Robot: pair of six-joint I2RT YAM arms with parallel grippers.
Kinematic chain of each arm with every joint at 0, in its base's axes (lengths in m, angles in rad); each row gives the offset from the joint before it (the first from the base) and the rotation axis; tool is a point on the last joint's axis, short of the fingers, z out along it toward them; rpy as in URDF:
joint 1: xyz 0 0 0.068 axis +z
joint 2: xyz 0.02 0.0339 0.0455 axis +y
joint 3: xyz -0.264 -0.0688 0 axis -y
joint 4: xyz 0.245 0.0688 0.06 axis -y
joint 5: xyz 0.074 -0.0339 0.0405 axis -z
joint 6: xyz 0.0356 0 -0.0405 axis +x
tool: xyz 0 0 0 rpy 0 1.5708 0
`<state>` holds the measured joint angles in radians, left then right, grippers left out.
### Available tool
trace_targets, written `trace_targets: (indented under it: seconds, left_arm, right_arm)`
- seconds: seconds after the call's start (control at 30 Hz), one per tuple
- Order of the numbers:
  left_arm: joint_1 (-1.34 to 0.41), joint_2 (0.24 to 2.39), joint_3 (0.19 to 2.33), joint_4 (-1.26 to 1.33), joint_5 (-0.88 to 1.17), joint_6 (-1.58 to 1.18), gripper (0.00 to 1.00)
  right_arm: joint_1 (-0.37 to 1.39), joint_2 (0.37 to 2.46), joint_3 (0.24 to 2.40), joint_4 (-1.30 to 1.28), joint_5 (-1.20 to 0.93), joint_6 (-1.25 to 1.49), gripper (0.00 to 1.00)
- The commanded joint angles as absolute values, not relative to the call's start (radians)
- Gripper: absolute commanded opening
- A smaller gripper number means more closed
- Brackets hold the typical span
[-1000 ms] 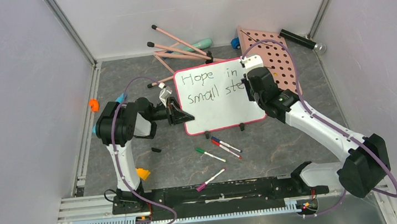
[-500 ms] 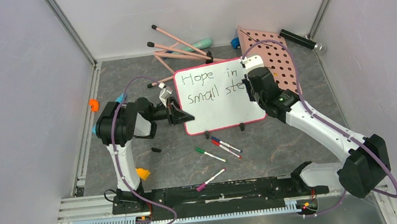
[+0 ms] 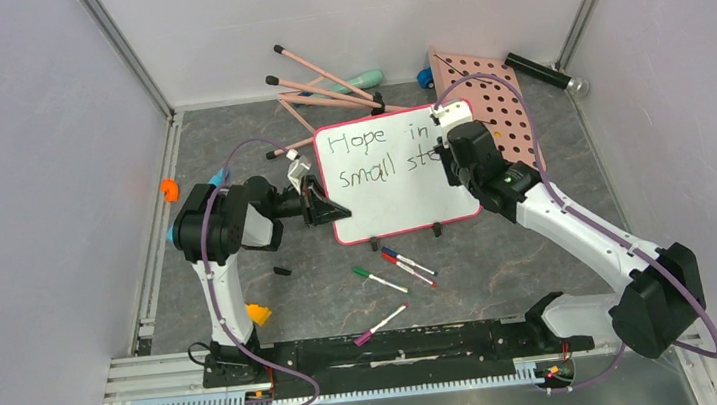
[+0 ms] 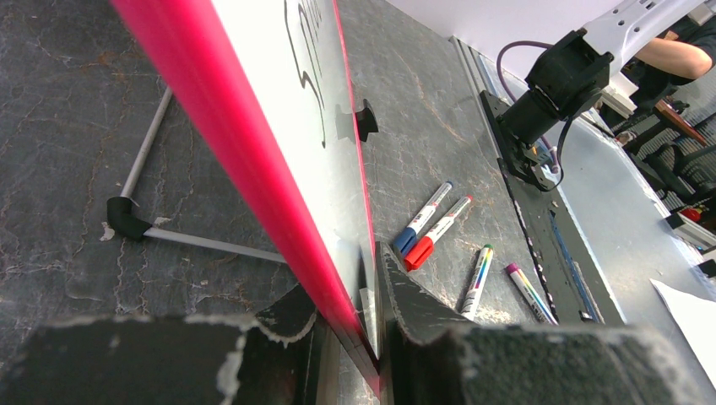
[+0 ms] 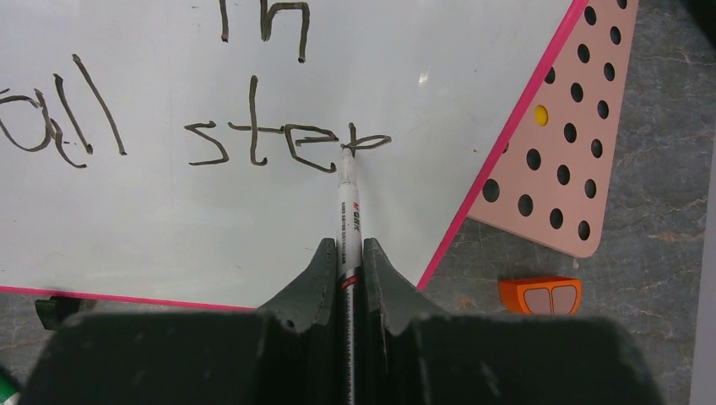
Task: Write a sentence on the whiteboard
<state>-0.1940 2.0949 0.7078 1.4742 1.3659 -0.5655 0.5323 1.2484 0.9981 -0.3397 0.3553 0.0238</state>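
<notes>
Writing of the last word, under way: the right fingers (image 5: 325,272) pinch a white-barrelled marker (image 5: 349,202) narrowly, its tip touching the whiteboard (image 5: 169,211) at the loop of a "p"; the sentence (image 3: 378,156) so far reads "Hope in" above "small step", the "p" seemingly unfinished; the left fingers (image 4: 418,308) are closed on the board's pink rim at its left edge, apparently steadying it; the board stands propped at a slant mid-desk (image 3: 501,258), its right corner over a pink panel with holes (image 5: 566,169), with spare pens (image 3: 408,261) loose just in front; judged next: complete the stem of the "p" and add an "s"; little white remains before the right rim, so the strokes must be small, pressure light, and the left hold firm.
</notes>
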Motion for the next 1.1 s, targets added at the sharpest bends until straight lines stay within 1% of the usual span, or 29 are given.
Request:
trace_targets:
  seconds: [0.0, 0.23, 0.8, 1.07]
  left_arm:
    - [-0.204, 2.106, 0.716, 1.557, 1.424, -0.482, 0.16]
    - [-0.204, 2.107, 0.716, 1.557, 1.424, -0.482, 0.16]
    - [-0.204, 2.108, 0.715, 1.557, 1.425, -0.482, 0.16]
    - [-0.204, 2.108, 0.715, 1.557, 1.424, -0.483, 0.16]
  right_arm:
    - [0.528, 1.215, 1.02, -0.324, 0.35, 0.023, 0.0]
    - [0.527, 1.174, 1.027, -0.316, 0.369, 0.023, 0.0]
    - [0.523, 1.239, 1.015, -0.292, 0.385, 0.027, 0.0]
    - [0.52, 1.247, 1.012, -0.288, 0.444, 0.041, 0.0]
